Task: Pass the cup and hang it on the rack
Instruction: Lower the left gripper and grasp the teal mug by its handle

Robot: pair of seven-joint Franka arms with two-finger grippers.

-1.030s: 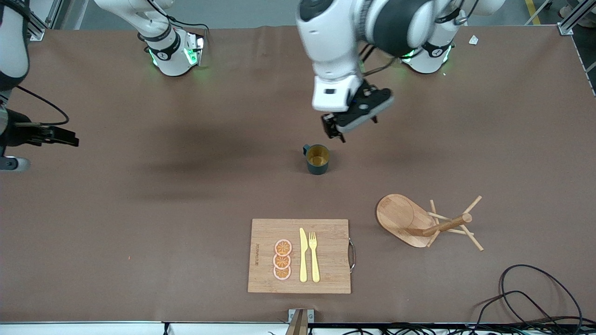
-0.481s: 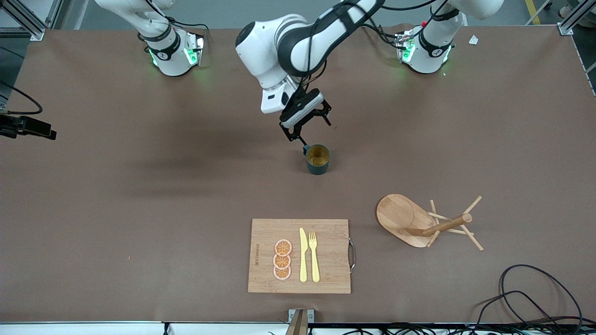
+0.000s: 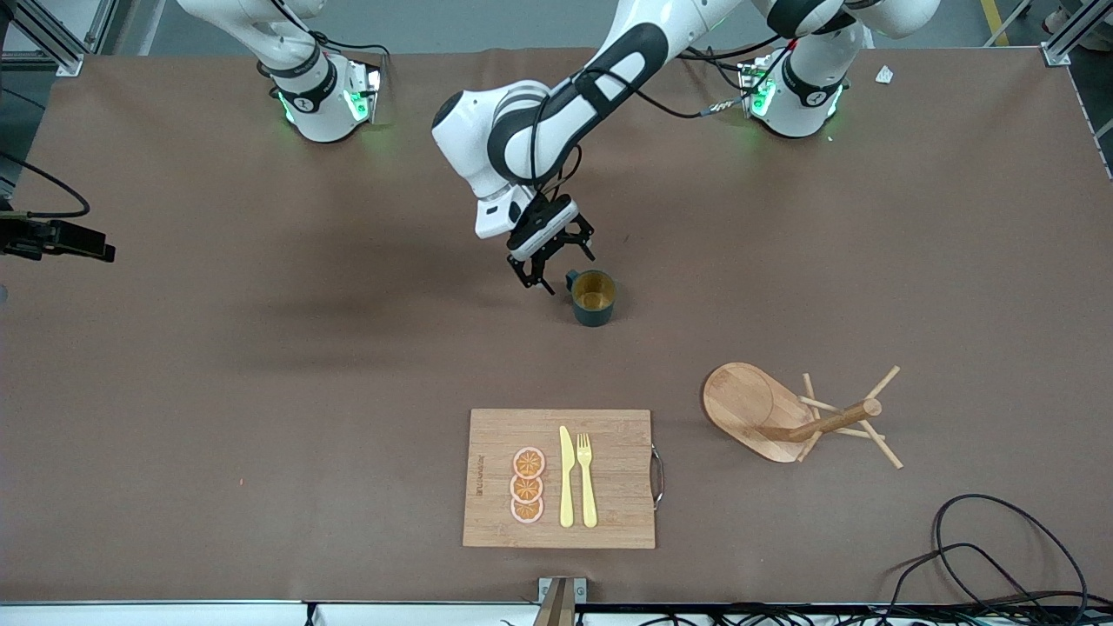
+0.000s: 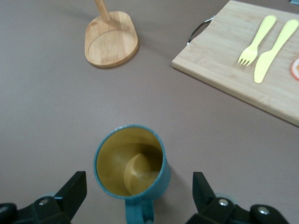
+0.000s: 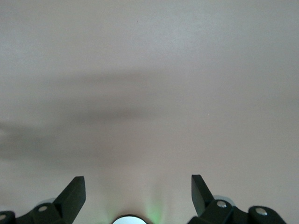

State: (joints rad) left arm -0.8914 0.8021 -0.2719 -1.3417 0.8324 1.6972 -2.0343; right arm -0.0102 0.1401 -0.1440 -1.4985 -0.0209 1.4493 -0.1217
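Observation:
The cup (image 3: 594, 297), teal-green with a mustard-yellow inside, stands upright on the brown table near its middle. Its small handle points toward my left gripper (image 3: 563, 269). That gripper is open and still higher than the cup's rim, on the handle side, not touching it. In the left wrist view the cup (image 4: 131, 161) sits between and just ahead of the open fingers (image 4: 74, 191), handle (image 4: 139, 213) closest. The rack (image 3: 787, 417) stands nearer the front camera, toward the left arm's end; its oval base (image 4: 111, 39) shows in the left wrist view. My right gripper (image 3: 96, 248) waits open over bare table at the right arm's end.
A bamboo cutting board (image 3: 561, 478) with a yellow knife, a yellow fork and orange slices lies near the front edge; it also shows in the left wrist view (image 4: 233, 65). Black cables (image 3: 1000, 556) lie at the front corner toward the left arm's end.
My left gripper has come down and moved toward the right arm's end, from above the cup to its handle side, still higher than its rim. The cup and the rack have not moved.

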